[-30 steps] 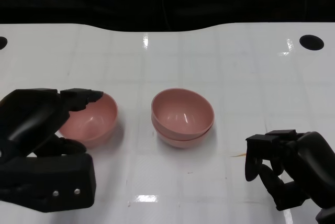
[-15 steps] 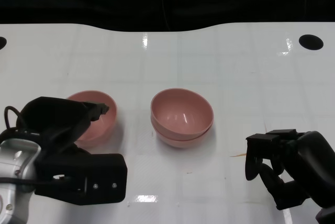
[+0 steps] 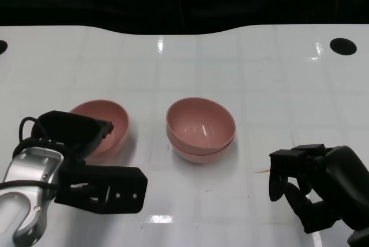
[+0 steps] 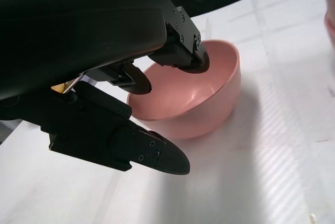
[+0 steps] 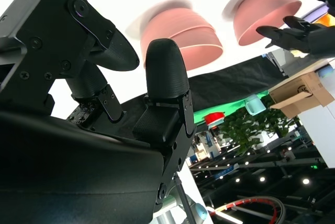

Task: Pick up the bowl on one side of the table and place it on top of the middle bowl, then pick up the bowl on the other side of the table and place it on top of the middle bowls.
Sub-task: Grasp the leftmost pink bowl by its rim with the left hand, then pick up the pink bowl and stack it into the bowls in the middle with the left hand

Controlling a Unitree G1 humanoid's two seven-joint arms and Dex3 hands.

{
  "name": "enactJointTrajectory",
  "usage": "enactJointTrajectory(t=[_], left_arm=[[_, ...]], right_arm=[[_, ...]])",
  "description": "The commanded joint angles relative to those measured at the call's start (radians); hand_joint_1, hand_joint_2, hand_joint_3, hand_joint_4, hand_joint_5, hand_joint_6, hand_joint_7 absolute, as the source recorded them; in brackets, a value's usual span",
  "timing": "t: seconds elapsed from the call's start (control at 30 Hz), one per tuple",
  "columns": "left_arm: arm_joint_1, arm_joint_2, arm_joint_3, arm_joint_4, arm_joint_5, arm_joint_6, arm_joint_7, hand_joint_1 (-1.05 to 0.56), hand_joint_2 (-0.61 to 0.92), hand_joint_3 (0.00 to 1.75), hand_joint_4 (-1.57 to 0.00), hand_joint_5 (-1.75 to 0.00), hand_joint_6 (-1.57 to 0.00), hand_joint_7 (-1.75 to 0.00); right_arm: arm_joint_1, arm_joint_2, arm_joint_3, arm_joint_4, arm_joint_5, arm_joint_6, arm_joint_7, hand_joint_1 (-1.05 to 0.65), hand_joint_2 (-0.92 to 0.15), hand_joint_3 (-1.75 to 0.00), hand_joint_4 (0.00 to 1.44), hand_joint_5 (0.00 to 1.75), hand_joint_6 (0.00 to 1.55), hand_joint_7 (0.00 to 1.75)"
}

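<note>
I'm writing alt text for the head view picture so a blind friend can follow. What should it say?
A robot's black left hand reaches over the near rim of a single pink bowl on a glossy white table. Beside it, mid-table, sits a stack of two pink bowls, while the right hand rests empty at the lower right.

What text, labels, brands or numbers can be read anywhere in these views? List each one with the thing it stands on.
None can be read.
The single pink bowl, the stacked pink bowls and the white table carry no print.
The left hand and right hand show only screws.
The cardboard box in the right wrist view shows no legible label.
</note>
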State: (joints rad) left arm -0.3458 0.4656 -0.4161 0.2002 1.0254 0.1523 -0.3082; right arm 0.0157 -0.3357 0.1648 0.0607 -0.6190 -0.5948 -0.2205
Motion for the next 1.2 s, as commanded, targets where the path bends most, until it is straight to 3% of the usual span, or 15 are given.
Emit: enactJointTrajectory(t=[0.03, 0.27, 0.3, 0.4, 0.43, 0.5, 0.57, 0.6, 0.63, 0.8, 0.83, 0.87, 0.93, 1.03, 1.2], left_arm=[[-0.045, 0.004, -0.028, 0.077, 0.004, -0.02, 0.036, -0.58, 0.92, 0.05, -0.62, -0.09, -0.44, -0.01], [-0.089, 0.003, -0.07, 0.205, -0.017, -0.082, 0.114, -0.54, 0.92, 0.1, -0.77, -0.15, -0.5, -0.03], [-0.096, 0.002, -0.076, 0.236, -0.023, -0.105, 0.138, -0.49, 0.92, 0.11, -0.84, -0.2, -0.59, -0.07], [-0.106, 0.006, -0.081, 0.3, -0.051, -0.176, 0.196, -0.39, 0.92, 0.16, -0.78, -0.78, -0.87, -0.05], [-0.108, 0.007, -0.081, 0.313, -0.059, -0.191, 0.207, -0.37, 0.92, 0.2, -0.76, -0.89, -0.94, -0.06], [-0.111, 0.006, -0.077, 0.337, -0.078, -0.219, 0.238, -0.35, 0.92, 0.2, -0.78, -0.95, -1.02, -0.08], [-0.115, 0.002, -0.07, 0.369, -0.099, -0.254, 0.292, -0.3, 0.91, 0.07, -0.82, -1.33, -1.15, -0.1], [-0.116, -0.001, -0.065, 0.384, -0.111, -0.266, 0.322, -0.29, 0.9, 0.04, -0.81, -1.45, -1.18, -0.1], [-0.118, -0.003, -0.063, 0.395, -0.119, -0.274, 0.343, -0.25, 0.91, 0.09, -0.84, -1.62, -1.24, -0.14], [-0.121, 0.005, -0.054, 0.403, -0.141, -0.29, 0.4, -0.23, 0.92, 0.13, -0.85, -1.74, -1.28, -0.17], [-0.115, 0.013, -0.042, 0.384, -0.147, -0.292, 0.421, -0.22, 0.84, 0.44, -0.87, -1.74, -1.13, -0.67], [-0.111, 0.02, -0.033, 0.37, -0.15, -0.292, 0.435, -0.22, 0.77, 0.64, -0.88, -1.75, -0.9, -1.16], [-0.104, 0.035, -0.019, 0.334, -0.149, -0.275, 0.434, -0.22, 0.7, 0.8, -0.89, -1.75, -0.69, -1.61], [-0.094, 0.055, 0.005, 0.28, -0.16, -0.261, 0.409, -0.21, 0.66, 0.84, -0.89, -1.75, -0.64, -1.73], [-0.071, 0.084, 0.038, 0.176, -0.19, -0.246, 0.358, -0.23, 0.67, 0.76, -0.88, -1.75, -0.62, -1.69]], right_arm=[[0.006, -0.015, -0.004, -0.002, 0.008, -0.007, 0.005, -0.08, -0.16, -1.61, 0.97, 1.75, 0.84, 1.51], [0.009, -0.013, -0.004, -0.005, 0.007, -0.005, 0.006, -0.07, -0.16, -1.6, 0.96, 1.75, 0.84, 1.51], [0.008, -0.012, -0.003, -0.003, 0.008, -0.009, 0.005, -0.07, -0.16, -1.6, 0.96, 1.75, 0.84, 1.51], [0.007, -0.011, -0.003, 0.0, 0.009, -0.011, 0.004, -0.06, -0.16, -1.6, 0.97, 1.75, 0.84, 1.51], [0.007, -0.011, -0.003, 0.001, 0.009, -0.011, 0.004, -0.07, -0.16, -1.6, 0.97, 1.75, 0.84, 1.51], [0.006, -0.011, -0.003, 0.003, 0.009, -0.011, 0.004, -0.07, -0.16, -1.6, 0.97, 1.75, 0.84, 1.51], [0.007, -0.01, -0.003, 0.001, 0.006, -0.01, 0.002, -0.07, -0.15, -1.6, 0.97, 1.75, 0.84, 1.51], [0.007, -0.009, -0.003, 0.0, 0.002, -0.009, -0.001, -0.07, -0.15, -1.6, 0.97, 1.75, 0.84, 1.51], [0.007, -0.009, -0.003, 0.0, 0.0, -0.008, -0.002, -0.07, -0.15, -1.6, 0.97, 1.75, 0.85, 1.52], [0.008, -0.008, -0.003, -0.002, 0.002, -0.005, 0.002, -0.07, -0.15, -1.6, 0.97, 1.75, 0.85, 1.52], [0.007, -0.009, -0.003, -0.002, 0.005, -0.004, 0.006, -0.07, -0.15, -1.6, 0.97, 1.75, 0.84, 1.52], [0.007, -0.009, -0.002, -0.002, 0.007, -0.004, 0.008, -0.07, -0.15, -1.6, 0.97, 1.75, 0.84, 1.52], [0.003, -0.009, -0.001, 0.002, 0.005, -0.007, 0.005, -0.07, -0.15, -1.6, 0.97, 1.75, 0.84, 1.51], [-0.003, -0.005, 0.003, 0.011, 0.001, -0.007, 0.002, -0.07, -0.15, -1.61, 0.97, 1.75, 0.84, 1.52], [-0.004, -0.004, 0.006, 0.016, -0.006, -0.004, -0.001, -0.07, -0.16, -1.6, 0.96, 1.75, 0.84, 1.52]])
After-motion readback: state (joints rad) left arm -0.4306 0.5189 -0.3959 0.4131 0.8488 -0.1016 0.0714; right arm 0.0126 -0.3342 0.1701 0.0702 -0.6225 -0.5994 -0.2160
